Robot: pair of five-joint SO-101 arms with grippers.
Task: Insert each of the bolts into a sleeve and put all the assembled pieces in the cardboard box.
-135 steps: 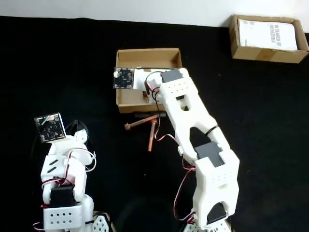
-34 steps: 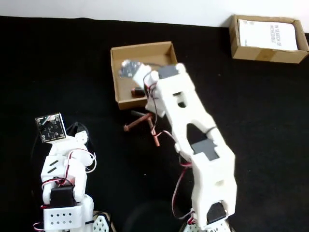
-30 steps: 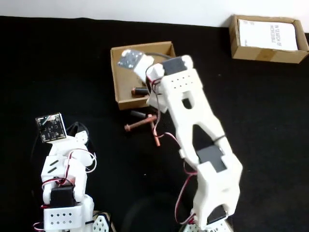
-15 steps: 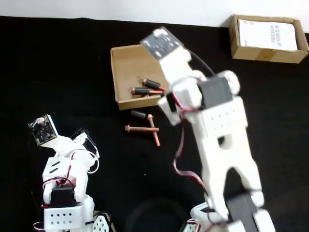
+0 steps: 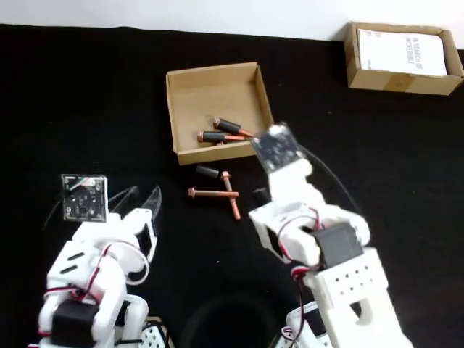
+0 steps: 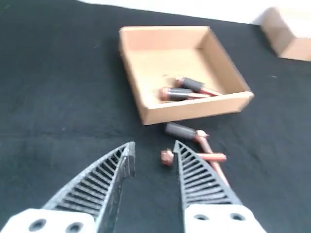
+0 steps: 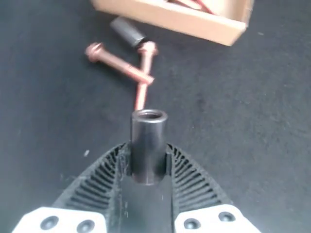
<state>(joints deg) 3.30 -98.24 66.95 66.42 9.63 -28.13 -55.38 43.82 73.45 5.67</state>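
Claws from above: my left claw (image 5: 139, 199) hangs spread and empty over the counter (image 5: 87, 109), apart from the parts; my right claw (image 5: 259, 197) sits just beside the loose bolts (image 5: 212, 193).
Box from above: the cardboard box (image 5: 172, 109) carries two assembled pieces (image 5: 221, 133) by its nearer wall; a spare sleeve (image 5: 208, 172) and the two loose bolts, touching each other, lie just outside that wall.
Left wrist: my left claw (image 6: 154, 145) is part open with nothing in it, lined up on a bolt head (image 6: 166, 156); I judge it is placed to fetch that bolt.
Right wrist: my right claw (image 7: 147, 150) is clamped on the held sleeve (image 7: 148, 128), bore pointing out toward the loose bolts (image 7: 119, 60); held so, I reckon, a bolt can slide straight in.
Progress: two pieces boxed, two bolts and two sleeves left, by my count.
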